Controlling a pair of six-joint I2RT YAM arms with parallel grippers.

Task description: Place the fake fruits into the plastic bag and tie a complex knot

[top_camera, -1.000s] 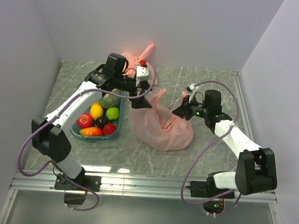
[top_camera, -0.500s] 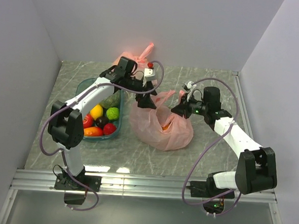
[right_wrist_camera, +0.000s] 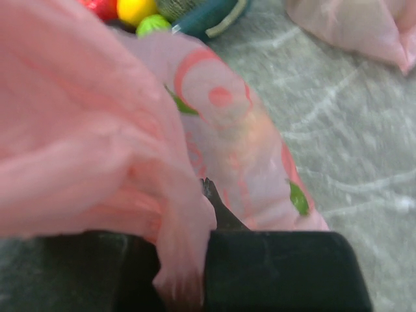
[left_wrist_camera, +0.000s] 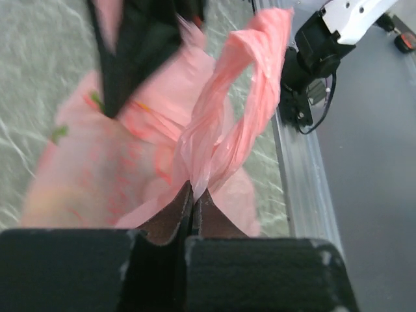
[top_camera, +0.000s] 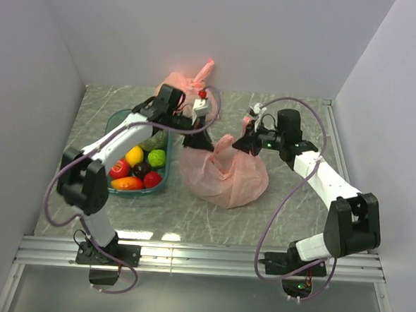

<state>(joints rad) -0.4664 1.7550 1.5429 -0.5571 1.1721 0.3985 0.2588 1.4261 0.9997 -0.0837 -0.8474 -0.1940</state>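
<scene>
The salmon-pink plastic bag [top_camera: 224, 177] lies in the middle of the table, its two top ends pulled up and apart. My left gripper [top_camera: 198, 142] is shut on the left end; the left wrist view shows the twisted pink strip pinched between the closed fingertips [left_wrist_camera: 193, 190]. My right gripper [top_camera: 246, 140] holds the right end, and in the right wrist view bunched plastic [right_wrist_camera: 175, 214] fills the gap beside the one finger [right_wrist_camera: 218, 208] that shows. Several fake fruits [top_camera: 137, 167] lie in a teal tray [top_camera: 117, 122], left of the bag. No knot shows.
A second, paler pink bag [top_camera: 186, 84] sits at the back wall behind the left arm, also in the right wrist view [right_wrist_camera: 354, 26]. The metal rail [top_camera: 202, 258] runs along the near edge. Grey walls close in the left, back and right.
My left gripper closed on the bag's left end and now pinches it. My right gripper rose and moved back, drawing the right end upward. The bag's mouth has narrowed.
</scene>
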